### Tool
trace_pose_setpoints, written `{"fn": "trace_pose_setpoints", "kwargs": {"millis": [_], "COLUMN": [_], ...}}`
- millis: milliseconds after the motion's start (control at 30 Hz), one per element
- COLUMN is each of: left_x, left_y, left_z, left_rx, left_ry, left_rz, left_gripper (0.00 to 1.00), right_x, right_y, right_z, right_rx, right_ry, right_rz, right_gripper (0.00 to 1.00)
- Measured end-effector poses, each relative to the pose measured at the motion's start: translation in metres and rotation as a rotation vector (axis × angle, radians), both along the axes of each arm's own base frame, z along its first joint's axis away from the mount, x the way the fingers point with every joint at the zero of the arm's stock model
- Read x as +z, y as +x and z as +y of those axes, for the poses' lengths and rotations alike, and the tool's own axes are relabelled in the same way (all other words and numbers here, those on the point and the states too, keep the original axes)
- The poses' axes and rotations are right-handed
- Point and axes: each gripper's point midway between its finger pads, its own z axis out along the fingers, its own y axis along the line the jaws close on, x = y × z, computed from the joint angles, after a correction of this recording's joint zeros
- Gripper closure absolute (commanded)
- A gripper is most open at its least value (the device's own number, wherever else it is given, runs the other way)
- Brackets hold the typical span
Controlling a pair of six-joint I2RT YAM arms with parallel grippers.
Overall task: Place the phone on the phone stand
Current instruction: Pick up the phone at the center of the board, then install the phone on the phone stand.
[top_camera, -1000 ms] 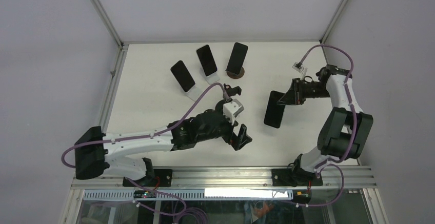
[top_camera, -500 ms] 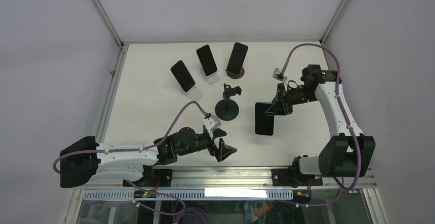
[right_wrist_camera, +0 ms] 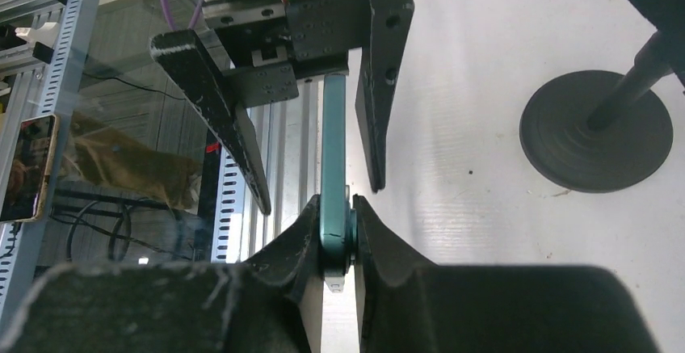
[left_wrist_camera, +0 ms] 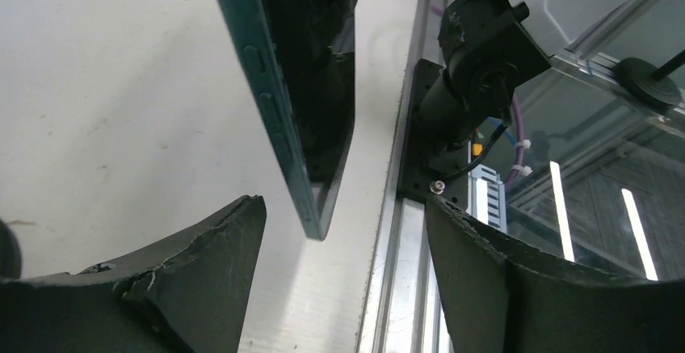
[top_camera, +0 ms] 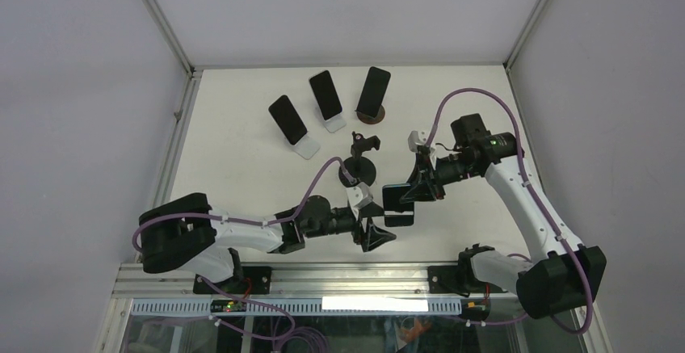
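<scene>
Teal at its rim and dark on its screen, the phone (right_wrist_camera: pixel 334 143) is off the white worktop (top_camera: pixel 234 127), gripped at one end by the closed right pincer (right_wrist_camera: pixel 333 217). The left pincer (top_camera: pixel 380 233) is open: its two fingers (right_wrist_camera: pixel 380 86) stand on both sides of the phone's other end, with a gap on each side. The black stand (top_camera: pixel 358 171) with a round base is near, just behind the phone, not touching it. Three more phones (top_camera: pixel 326 94) lean on stands at the back.

table (top_camera: pixel 226 155): white | back: three dark phones (top_camera: pixel 326 94) propped on stands | near edge: aluminium rail (top_camera: pixel 339 274)
</scene>
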Motion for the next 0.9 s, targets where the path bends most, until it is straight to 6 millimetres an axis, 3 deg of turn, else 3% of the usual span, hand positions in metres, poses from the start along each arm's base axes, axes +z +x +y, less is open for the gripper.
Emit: {"fn": "trace_pose_setpoints", "kwargs": {"millis": [133, 267, 533, 733, 900], "left_x": [0.000, 0.004, 0.003, -0.008, -0.014], "left_y": [-0.003, 0.003, 0.001, 0.002, 0.005], "left_z": [-0.014, -0.020, -0.018, -0.017, -0.016], "left_rx": [-0.047, -0.072, -0.153, -0.172, -0.164], "left_ry": [-0.013, -0.037, -0.045, 0.015, 0.048], "left_rz": [0.015, 0.039, 0.063, 0.133, 0.160], "left_gripper": [0.57, 0.98, 1.00, 1.00, 1.00], "right_x": [0.002, 0.005, 0.001, -0.012, -0.018], "right_y": [-0.002, -0.007, -0.012, -0.013, -0.013], "right_z": [0.004, 0.007, 0.008, 0.009, 0.012], "right_rx": [0.029, 0.060, 0.085, 0.132, 0.156], "right_ry": [0.023, 0.049, 0.042, -0.085, -0.162], "right_rz": [-0.024, -0.037, -0.030, -0.003, 0.037], "right_gripper": [1.00, 0.99, 0.69, 0.50, 0.48]}}
